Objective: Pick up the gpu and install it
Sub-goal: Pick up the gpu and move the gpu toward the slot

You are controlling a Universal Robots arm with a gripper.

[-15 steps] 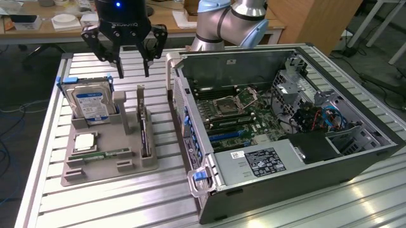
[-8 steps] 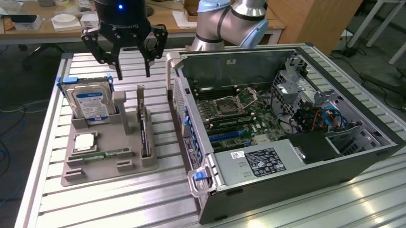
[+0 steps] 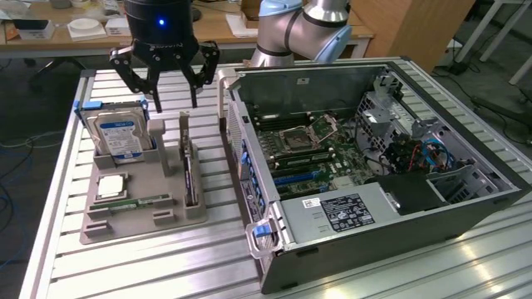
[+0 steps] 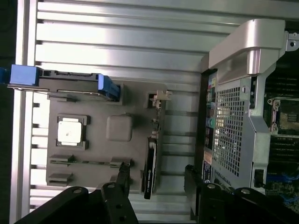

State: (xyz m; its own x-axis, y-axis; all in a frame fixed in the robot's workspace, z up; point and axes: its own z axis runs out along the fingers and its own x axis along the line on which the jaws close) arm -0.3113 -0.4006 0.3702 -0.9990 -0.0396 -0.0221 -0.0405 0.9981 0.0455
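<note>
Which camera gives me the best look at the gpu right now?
Wrist view: the gpu stands on edge in the tray, seen lengthwise from above. In the exterior view it is a thin dark sliver.

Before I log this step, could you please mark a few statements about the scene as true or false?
1. The gripper holds the gpu. False: it hangs open and empty above the tray.
2. The gpu stands on edge in the tray. True.
3. The hard drive lies flat. False: it stands upright in the tray.
4. The computer case is open. True.
</note>
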